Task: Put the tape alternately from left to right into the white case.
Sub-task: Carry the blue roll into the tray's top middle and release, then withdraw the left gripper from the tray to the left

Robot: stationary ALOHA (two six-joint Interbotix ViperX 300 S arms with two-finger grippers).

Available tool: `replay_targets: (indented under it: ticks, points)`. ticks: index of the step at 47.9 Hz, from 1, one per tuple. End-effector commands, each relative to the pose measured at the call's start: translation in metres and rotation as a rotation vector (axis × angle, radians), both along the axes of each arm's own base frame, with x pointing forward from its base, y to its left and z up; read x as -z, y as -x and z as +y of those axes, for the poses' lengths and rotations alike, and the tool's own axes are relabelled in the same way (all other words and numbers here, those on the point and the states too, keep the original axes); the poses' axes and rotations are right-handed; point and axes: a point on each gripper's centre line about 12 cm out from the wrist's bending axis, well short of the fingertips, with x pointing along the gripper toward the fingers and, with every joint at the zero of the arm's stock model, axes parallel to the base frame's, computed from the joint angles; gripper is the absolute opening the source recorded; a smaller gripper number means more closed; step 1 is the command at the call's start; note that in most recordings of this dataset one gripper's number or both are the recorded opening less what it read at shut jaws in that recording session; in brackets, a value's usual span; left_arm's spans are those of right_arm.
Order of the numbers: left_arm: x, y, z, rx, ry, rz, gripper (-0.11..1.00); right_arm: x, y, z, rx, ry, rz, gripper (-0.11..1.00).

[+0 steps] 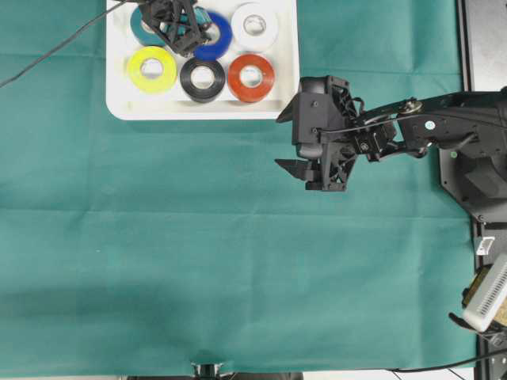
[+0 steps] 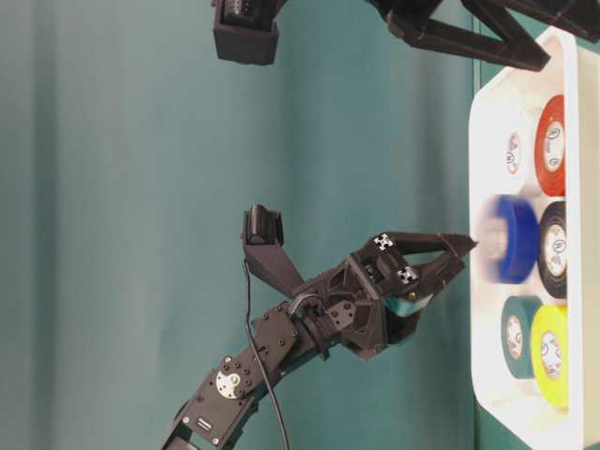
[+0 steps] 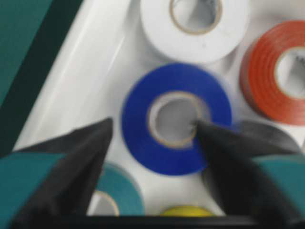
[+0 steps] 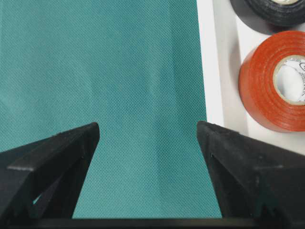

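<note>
The white case lies at the table's far side and holds six rolls of tape. Teal, blue and white are in the back row. Yellow, black and red-orange are in the front row. My left gripper hangs open over the blue tape, which looks blurred. One fingertip overlaps its pale core. My right gripper stands open over bare cloth, just outside the case's rim, near the red-orange tape.
Green cloth covers the table. A black cable runs from the left arm toward the left edge. The right arm's base and a white device stand at the right edge.
</note>
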Motion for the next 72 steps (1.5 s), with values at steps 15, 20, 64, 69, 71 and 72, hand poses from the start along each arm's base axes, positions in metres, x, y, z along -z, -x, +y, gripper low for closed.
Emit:
replay_targets:
  ticks: [15,20,64,69,71,72]
  points:
    - [-0.020,-0.004,0.002,-0.003,-0.020,-0.052,0.96,-0.012,-0.005,0.002,-0.008,-0.003,-0.044,0.86]
    - [-0.020,-0.005,-0.001,0.003,-0.020,-0.052,0.96,-0.012,-0.005,0.001,-0.005,-0.002,-0.043,0.86]
    - [-0.029,0.012,-0.127,0.269,-0.004,-0.039,0.96,-0.011,-0.004,0.001,-0.006,-0.002,-0.038,0.86]
    - [-0.029,0.015,-0.140,0.298,-0.001,-0.036,0.96,-0.010,-0.003,0.001,-0.007,-0.002,-0.035,0.86]
    - [-0.029,0.016,-0.145,0.311,-0.001,-0.035,0.96,-0.010,-0.003,0.002,-0.008,-0.002,-0.037,0.86]
    - [-0.029,0.017,-0.147,0.314,0.001,-0.034,0.96,-0.010,-0.003,0.001,-0.006,-0.002,-0.037,0.86]
